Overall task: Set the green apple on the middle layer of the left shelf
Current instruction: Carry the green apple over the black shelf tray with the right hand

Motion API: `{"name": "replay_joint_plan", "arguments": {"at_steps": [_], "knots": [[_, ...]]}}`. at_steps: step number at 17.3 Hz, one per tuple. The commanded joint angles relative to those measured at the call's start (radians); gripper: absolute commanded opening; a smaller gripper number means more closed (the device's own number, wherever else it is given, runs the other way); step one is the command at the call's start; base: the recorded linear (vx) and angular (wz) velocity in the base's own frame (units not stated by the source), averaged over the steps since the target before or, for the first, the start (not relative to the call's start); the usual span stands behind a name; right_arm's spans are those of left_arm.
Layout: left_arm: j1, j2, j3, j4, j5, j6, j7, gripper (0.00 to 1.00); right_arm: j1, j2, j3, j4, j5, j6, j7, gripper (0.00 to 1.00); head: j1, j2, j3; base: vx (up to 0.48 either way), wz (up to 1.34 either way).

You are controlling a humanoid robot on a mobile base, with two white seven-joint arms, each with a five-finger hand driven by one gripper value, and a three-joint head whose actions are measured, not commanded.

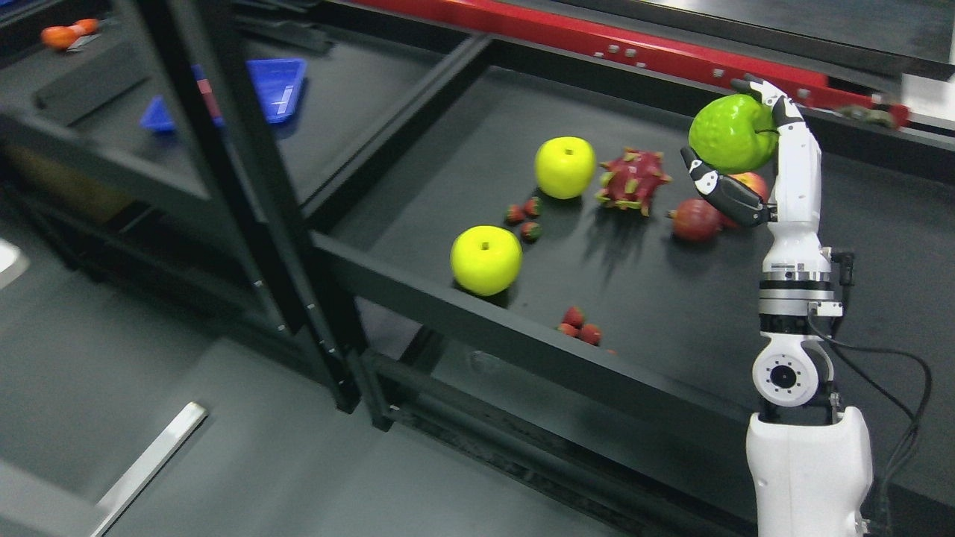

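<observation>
My right hand [735,138] reaches up from the lower right and is shut on a green apple [730,136], held above the right shelf's black middle layer [671,313]. Fingers curl over the apple's top and under its lower left. The left shelf [112,171] stands at the upper left, behind a black upright post [246,194]. Its layer holds a blue tray [277,88]. My left arm does not show.
On the right shelf lie two yellow apples [486,259] [565,167], a dragon fruit [631,180], a dark red pomegranate [694,220], a reddish fruit [752,182] behind my hand, and several strawberries [580,327]. An orange object [67,33] sits far upper left. A red rail [597,41] runs behind.
</observation>
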Motion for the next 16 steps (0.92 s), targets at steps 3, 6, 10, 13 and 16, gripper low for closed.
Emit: {"name": "replay_joint_plan", "arguments": {"at_steps": [3,6,10,13,16], "knots": [[0.001,0.017,0.000,0.000,0.000,0.001,0.000,1.00,-0.005,-0.132,0.209,0.041,0.177,0.037,0.218,0.00,0.0000,0.000,0.000,0.114,-0.94],[0.001,0.017,0.000,0.000,0.000,0.001,0.000,1.00,-0.025,-0.172,0.351,0.091,0.286,0.042,0.302,0.00,0.0001,0.000,0.000,0.179,-0.51],[0.001,0.017,0.000,0.000,0.000,0.001,0.002,1.00,-0.071,-0.174,0.503,0.144,0.398,0.035,0.371,0.00,0.0001,0.000,0.000,0.195,-0.38],[0.001,0.017,0.000,0.000,0.000,0.001,0.000,1.00,-0.140,-0.161,0.582,0.239,0.417,0.034,0.390,0.00,0.0000,0.000,0.000,0.182,-0.23],[0.001,0.017,0.000,0.000,0.000,0.001,0.000,1.00,-0.152,-0.157,0.671,0.272,0.443,0.034,0.411,0.00,0.0001,0.000,0.000,0.154,-0.16]]}}
